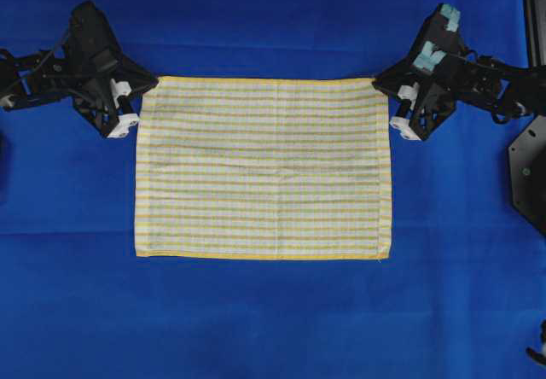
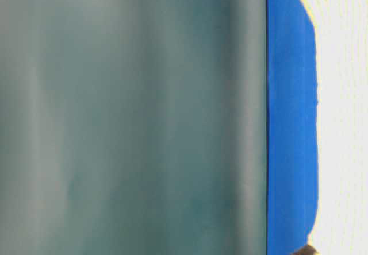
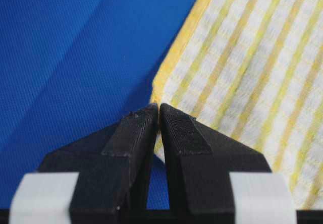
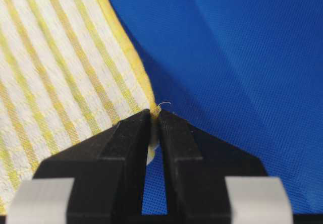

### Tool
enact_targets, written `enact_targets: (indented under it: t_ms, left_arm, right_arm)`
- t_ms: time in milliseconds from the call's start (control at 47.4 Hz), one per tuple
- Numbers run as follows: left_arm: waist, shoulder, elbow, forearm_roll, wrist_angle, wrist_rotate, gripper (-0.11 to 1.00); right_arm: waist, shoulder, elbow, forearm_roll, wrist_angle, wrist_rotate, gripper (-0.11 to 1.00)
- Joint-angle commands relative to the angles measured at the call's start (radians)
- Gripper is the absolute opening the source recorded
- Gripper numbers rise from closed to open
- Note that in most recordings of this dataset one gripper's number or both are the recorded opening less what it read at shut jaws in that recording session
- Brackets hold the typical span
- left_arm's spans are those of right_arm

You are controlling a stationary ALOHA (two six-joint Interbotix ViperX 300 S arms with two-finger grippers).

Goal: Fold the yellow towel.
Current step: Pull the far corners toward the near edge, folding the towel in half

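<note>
The yellow towel [image 1: 264,170] lies flat and spread out on the blue cloth, long side left to right. My left gripper [image 1: 153,82] sits at its far left corner. In the left wrist view that gripper [image 3: 158,108] is shut, with the towel's [image 3: 252,57] yellow hemmed corner pinched between the tips. My right gripper [image 1: 378,81] is at the far right corner. The right wrist view shows it [image 4: 155,112] shut on the towel's [image 4: 55,62] corner, a loose thread sticking out at the tips.
A plain blue cloth [image 1: 273,328] covers the whole table around the towel. A black stand [image 1: 531,174] is at the right edge. A blurred grey-green surface [image 2: 132,117] fills most of the table-level view, leaving a blue strip [image 2: 290,123] and pale towel [image 2: 345,123].
</note>
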Motion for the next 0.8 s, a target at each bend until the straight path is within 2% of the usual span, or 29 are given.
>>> enact_targets:
  t_ms: [0, 253, 443, 570, 781]
  left_arm:
    - [0.003, -0.063, -0.020, 0.005, 0.026, 0.003, 0.03]
    - [-0.005, -0.097, -0.003, 0.005, 0.049, -0.014, 0.03]
    - [-0.055, -0.137, 0.023, 0.005, 0.049, -0.018, 0.03]
    - [-0.130, -0.169, 0.049, -0.002, 0.041, -0.026, 0.03]
    - [-0.307, -0.192, 0.084, -0.002, 0.015, -0.149, 0.03]
  right_arm:
    - [0.002, -0.052, -0.011, 0.005, 0.017, -0.002, 0.09]
    - [0.005, -0.078, -0.003, 0.008, 0.037, 0.000, 0.09]
    - [0.057, -0.115, 0.021, 0.044, 0.092, 0.000, 0.09]
    - [0.132, -0.166, 0.067, 0.106, 0.100, 0.000, 0.09]
    - [0.293, -0.264, 0.124, 0.245, 0.098, 0.000, 0.09]
